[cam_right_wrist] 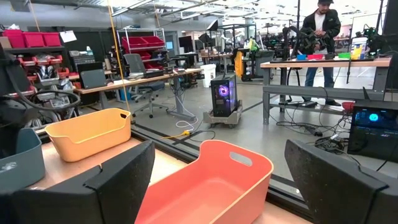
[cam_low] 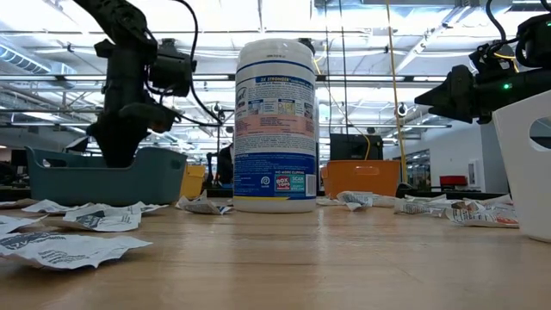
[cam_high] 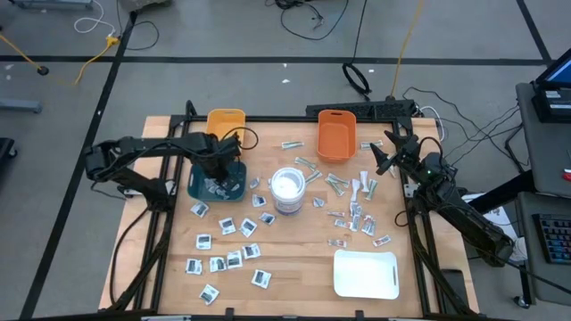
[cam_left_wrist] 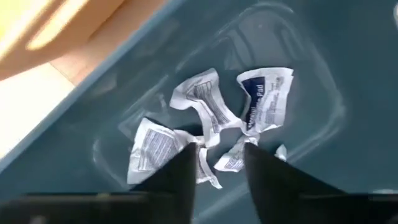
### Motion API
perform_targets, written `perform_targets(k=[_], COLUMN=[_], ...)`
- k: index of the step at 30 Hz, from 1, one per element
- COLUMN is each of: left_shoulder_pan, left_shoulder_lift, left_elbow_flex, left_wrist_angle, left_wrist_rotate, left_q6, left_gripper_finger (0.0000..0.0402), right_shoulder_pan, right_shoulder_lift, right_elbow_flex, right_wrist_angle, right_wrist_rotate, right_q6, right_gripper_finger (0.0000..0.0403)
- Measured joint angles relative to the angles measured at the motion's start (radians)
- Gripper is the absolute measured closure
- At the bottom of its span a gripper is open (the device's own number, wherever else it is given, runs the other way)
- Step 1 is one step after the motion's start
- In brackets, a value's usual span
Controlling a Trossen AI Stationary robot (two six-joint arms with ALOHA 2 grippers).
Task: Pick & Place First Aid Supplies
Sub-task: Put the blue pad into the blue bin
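The first aid supplies are small flat packets strewn over the wooden table: white squares with dark centres [cam_high: 227, 227] toward the near left, and white-and-red sachets and pale strips [cam_high: 357, 212] toward the right. A few crumpled white packets [cam_left_wrist: 208, 109] lie on the floor of the teal bin [cam_high: 235, 188]. My left gripper [cam_left_wrist: 217, 168] hangs open just above them, pointing down into the bin [cam_high: 217, 171]. My right gripper [cam_high: 382, 153] floats wide open above the table beside the orange bin [cam_right_wrist: 211, 180], holding nothing.
A white wipes canister [cam_high: 287, 189] stands upright at the table's middle. The yellow bin [cam_high: 226, 123] and orange bin [cam_high: 336, 134] sit along the far edge. A white tray [cam_high: 366, 272] lies near the right front. A person [cam_right_wrist: 317, 37] stands far off in the room.
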Motion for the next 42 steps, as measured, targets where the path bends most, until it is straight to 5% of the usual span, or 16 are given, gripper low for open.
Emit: perform_targets(k=[8,23,36,42], left_shoulder_pan=[0.001,0.000,0.032,0.034], left_shoulder_lift=[-0.019,-0.004,0.328,0.487], left_elbow_flex=[0.081,0.226,0.633,0.830], left_wrist_angle=[-0.067,-0.277,-0.435,-0.442], left_wrist_rotate=[0.010,-0.009,-0.007,0.004], left_q6=[-0.002,0.354,0.409,0.312], left_gripper_finger=[0.0156,0.0106,0.0110,0.0124], right_shoulder_pan=[0.000,0.000,0.000,0.000], right_shoulder_lift=[0.000,0.000,0.000,0.000], right_elbow_flex=[0.000,0.000,0.000,0.000], right_wrist_angle=[0.000,0.000,0.000,0.000], right_wrist_rotate=[0.000,0.000,0.000,0.000], right_q6=[0.000,0.000,0.000,0.000], right_gripper_finger=[0.0046,0.0046,0.0046,0.0046])
